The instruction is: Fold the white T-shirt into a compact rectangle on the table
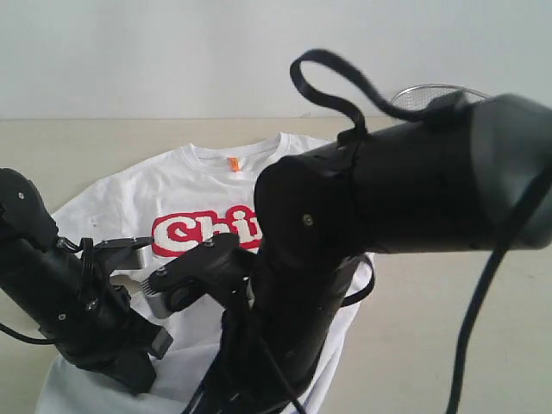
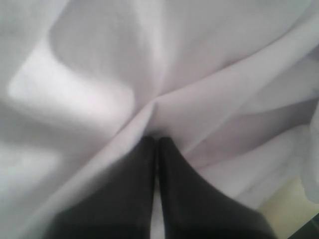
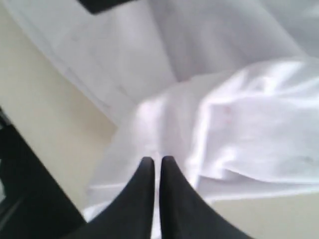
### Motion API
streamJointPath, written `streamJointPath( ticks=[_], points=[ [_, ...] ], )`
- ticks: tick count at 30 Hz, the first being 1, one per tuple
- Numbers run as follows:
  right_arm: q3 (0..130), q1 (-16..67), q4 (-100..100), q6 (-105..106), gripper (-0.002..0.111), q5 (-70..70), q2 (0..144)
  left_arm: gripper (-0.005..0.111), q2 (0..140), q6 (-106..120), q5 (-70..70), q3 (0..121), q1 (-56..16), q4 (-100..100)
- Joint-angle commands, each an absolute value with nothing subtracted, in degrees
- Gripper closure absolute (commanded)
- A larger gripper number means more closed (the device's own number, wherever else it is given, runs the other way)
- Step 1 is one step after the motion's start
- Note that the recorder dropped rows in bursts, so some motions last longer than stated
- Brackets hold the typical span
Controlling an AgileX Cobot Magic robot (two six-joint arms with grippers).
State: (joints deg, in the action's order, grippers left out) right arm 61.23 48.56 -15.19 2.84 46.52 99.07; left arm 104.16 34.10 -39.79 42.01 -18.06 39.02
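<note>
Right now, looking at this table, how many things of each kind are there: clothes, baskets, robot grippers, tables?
white cotton T-shirt with red lettering: 1
silver wire-mesh basket: 1
black robot grippers: 2 (left gripper, right gripper)
pale beige table: 1
Total: 5

White short-sleeved cotton T-shirt with red chest lettering lies face-up, wrinkled, on flat pale beige tabletop.
</note>
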Motion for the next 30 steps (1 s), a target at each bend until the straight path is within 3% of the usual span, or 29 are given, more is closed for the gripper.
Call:
streamJointPath(
  ticks=[1, 5, 15, 17, 20, 30],
  points=[
    [60.6, 48.6, -7.9, -1.6, 0.101, 50.7, 98.5, 0.102, 105.5, 34.5, -37.1, 41.3, -18.3, 38.5],
    [60.6, 48.6, -8.8, 0.0, 0.065, 46.2, 101.7, 0.102, 105.5, 34.5, -37.1, 41.3, -18.3, 38.5],
    [60.6, 48.6, -18.0, 6.6, 0.065, 42.7, 107.2, 0.102, 105.5, 34.5, -37.1, 41.3, -18.3, 38.5],
    [60.6, 48.6, -22.1, 11.2, 0.072, 41.9, 107.3, 0.102, 105.5, 34.5, -37.1, 41.3, -18.3, 38.5],
    [60.7, 48.6, -22.4, 13.0, 0.108, 41.6, 107.3, 0.102, 105.5, 34.5, -37.1, 41.3, -18.3, 38.5],
    [60.7, 48.6, -1.3, -6.7, 0.109, 47.3, 102.1, 0.102, 105.5, 34.5, -37.1, 41.3, -18.3, 38.5]
  ],
)
